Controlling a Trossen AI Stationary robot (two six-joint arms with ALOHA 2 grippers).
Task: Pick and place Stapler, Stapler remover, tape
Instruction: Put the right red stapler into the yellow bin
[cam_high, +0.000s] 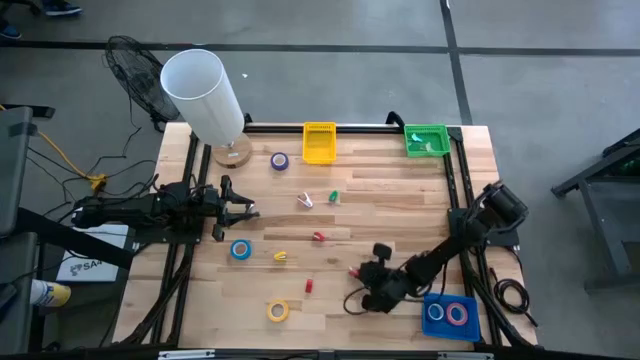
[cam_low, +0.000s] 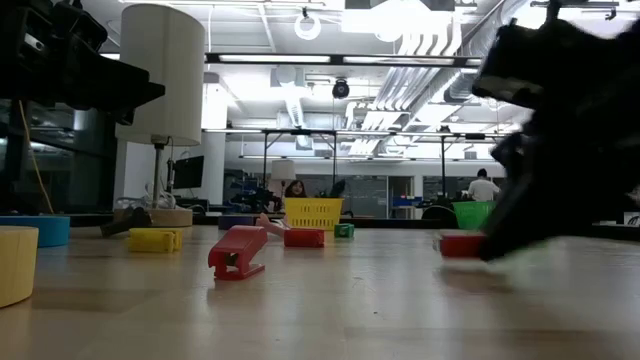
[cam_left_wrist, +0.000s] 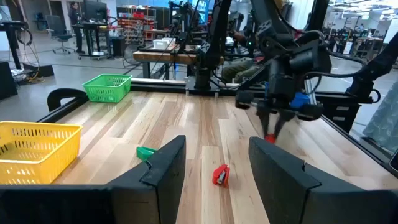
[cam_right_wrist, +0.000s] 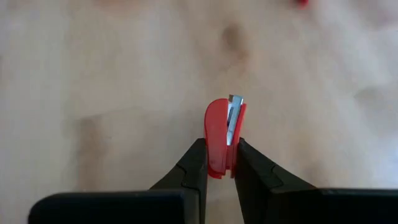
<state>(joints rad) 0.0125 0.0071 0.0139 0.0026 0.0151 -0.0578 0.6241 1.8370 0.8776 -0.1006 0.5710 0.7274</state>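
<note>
A wooden worktop (cam_high: 390, 215) of pale butcher-block planks fills the high view; at its far edge stand a yellow mesh basket (cam_high: 319, 142) and a green mesh basket (cam_high: 426, 139), well apart; at the far left corner a lamp with a white cylindrical shade (cam_high: 203, 95) rises from a round wooden base (cam_high: 232, 154); a blue tray (cam_high: 450, 315) sits at the near right corner; beyond the worktop, on grey floor, lie a black fan (cam_high: 135, 72) and a yellow cable (cam_high: 68, 160); the low view shows a seated person (cam_low: 296, 189) in the room behind.
</note>
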